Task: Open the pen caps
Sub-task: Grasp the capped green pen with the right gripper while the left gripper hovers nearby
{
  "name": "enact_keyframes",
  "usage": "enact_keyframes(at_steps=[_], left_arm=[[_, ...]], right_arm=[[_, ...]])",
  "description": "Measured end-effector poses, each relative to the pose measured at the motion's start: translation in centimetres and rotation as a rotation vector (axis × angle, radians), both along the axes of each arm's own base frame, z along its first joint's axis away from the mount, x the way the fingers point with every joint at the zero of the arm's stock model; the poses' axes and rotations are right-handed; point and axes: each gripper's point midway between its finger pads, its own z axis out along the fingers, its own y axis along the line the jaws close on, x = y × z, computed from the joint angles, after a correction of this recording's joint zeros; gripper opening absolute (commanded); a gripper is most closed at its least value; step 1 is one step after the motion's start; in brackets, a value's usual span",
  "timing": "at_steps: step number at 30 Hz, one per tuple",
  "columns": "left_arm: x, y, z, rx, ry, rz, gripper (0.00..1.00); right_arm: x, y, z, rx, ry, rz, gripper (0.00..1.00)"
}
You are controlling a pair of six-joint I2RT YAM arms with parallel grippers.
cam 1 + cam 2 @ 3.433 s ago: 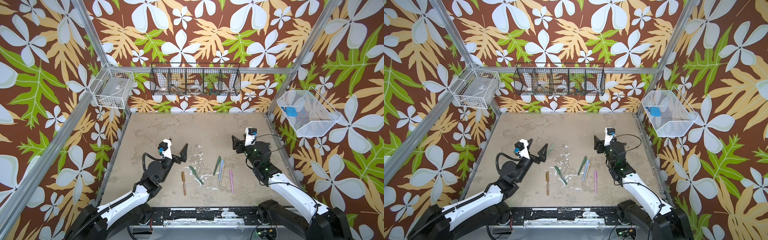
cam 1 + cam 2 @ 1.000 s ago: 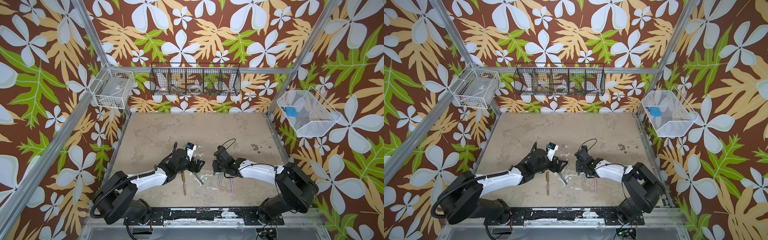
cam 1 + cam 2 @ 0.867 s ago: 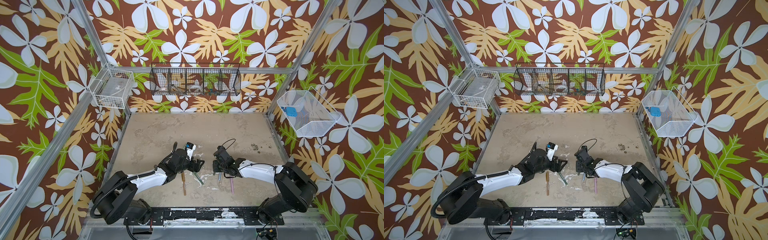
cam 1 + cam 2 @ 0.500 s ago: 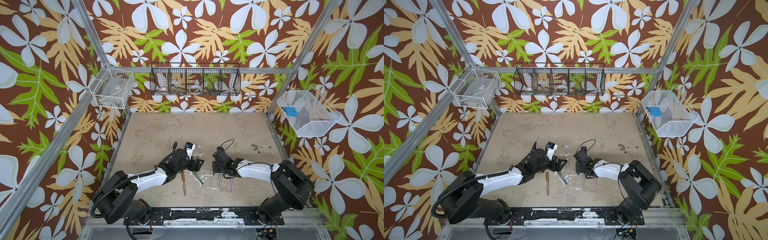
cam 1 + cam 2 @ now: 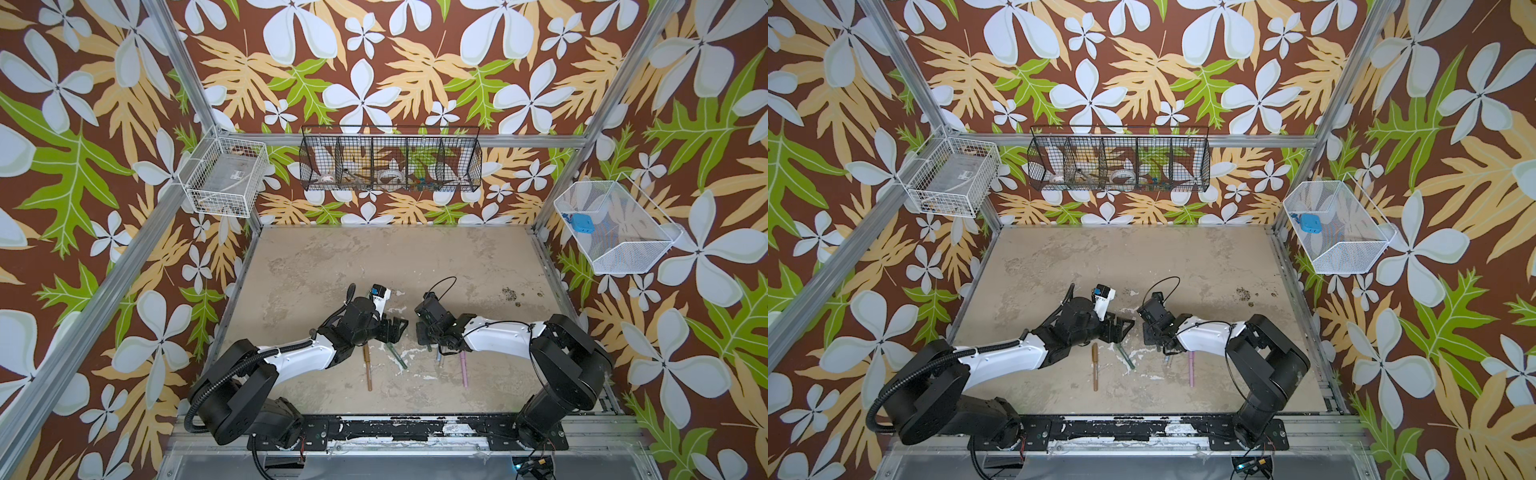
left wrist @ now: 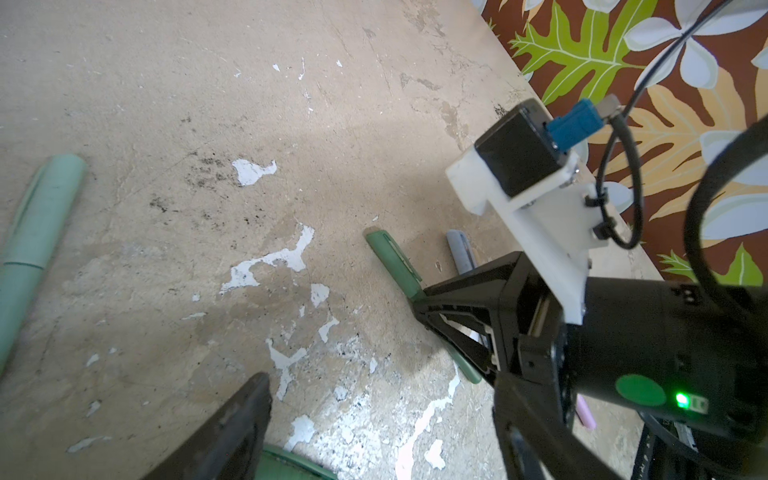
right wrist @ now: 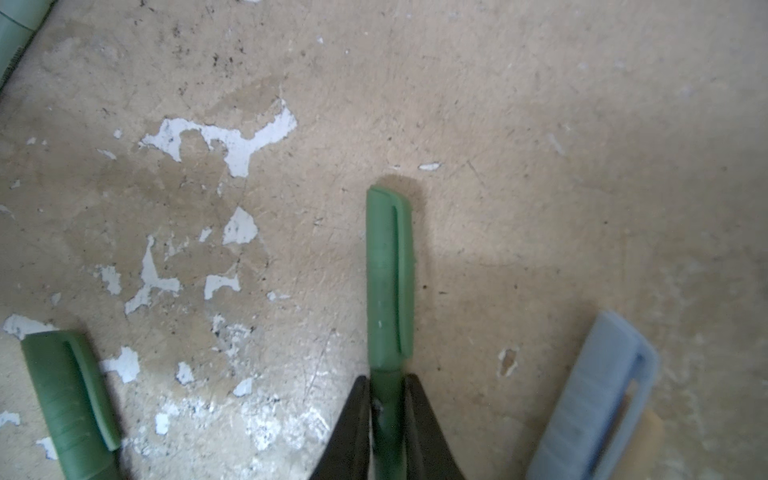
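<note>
Because the right gripper point(image 7: 386, 384) had nipped the green pen point(image 7: 385, 432) on its thin barrel right at the cap seam, with its jaws narrow and pressed to both sides, the likely failure was slip. A round, slick barrel could twist or slide out once the cap got pulled. The green cap point(image 7: 390, 270) was on, lying flat on the table point(image 5: 374, 257) and pointing away from the fingers. The left gripper point(image 5: 395, 330) stood wide, holding nothing, just beside the right one in both top views. Crowding there risked the two heads knocking together, and a misjudged reach could catch barrel instead of cap. The light blue pen point(image 7: 594, 399) lay near on one side and a second green pen point(image 7: 70, 399) on the other, both capped. Either could get swept. The sage pen point(image 6: 33, 232), brown pen point(image 5: 368, 370) and pink pen point(image 5: 463, 370) lay apart from the grip. Only bare table showed around the cap.
</note>
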Motion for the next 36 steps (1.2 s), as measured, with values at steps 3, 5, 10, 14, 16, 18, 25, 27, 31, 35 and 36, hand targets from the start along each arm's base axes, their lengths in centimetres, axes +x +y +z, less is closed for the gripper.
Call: enact_keyframes(at_steps=[3,5,10,14,16,18,25,27,31,35,36], left_arm=[[0.1,0.0,0.1,0.0,-0.002,0.002,0.85],[0.1,0.0,0.1,0.0,-0.002,0.002,0.85],[0.1,0.0,0.0,0.002,-0.002,0.006,0.85],[0.2,0.1,0.1,0.002,-0.005,0.009,0.85],[0.2,0.1,0.2,0.001,-0.007,0.01,0.85],[0.2,0.1,0.2,0.001,-0.008,0.01,0.85],[0.2,0.1,0.4,-0.003,-0.008,0.012,0.85],[0.3,0.2,0.5,-0.006,-0.011,0.014,0.86],[0.2,0.4,0.5,-0.007,-0.011,0.018,0.85],[0.2,0.5,0.6,-0.011,-0.012,0.021,0.86],[0.2,0.6,0.6,-0.013,-0.011,0.024,0.86]], right_arm=[[-0.3,0.4,0.0,-0.029,-0.01,0.022,0.24],[-0.7,0.8,0.0,-0.054,-0.012,0.038,0.24],[-1.3,1.5,0.1,-0.116,-0.024,0.063,0.24],[-1.7,1.3,0.0,-0.141,-0.029,0.065,0.23],[-1.9,0.9,-0.1,-0.147,-0.025,0.062,0.21],[-2.1,0.7,-0.1,-0.144,-0.025,0.053,0.19],[-2.2,0.7,-0.2,-0.138,-0.025,0.054,0.16],[-2.2,0.8,-0.2,-0.137,-0.026,0.055,0.14],[-2.0,0.9,-0.1,-0.136,-0.029,0.057,0.1],[-1.8,0.9,0.6,-0.132,-0.037,0.06,0.08],[-1.6,0.9,1.1,-0.123,-0.045,0.06,0.07]])
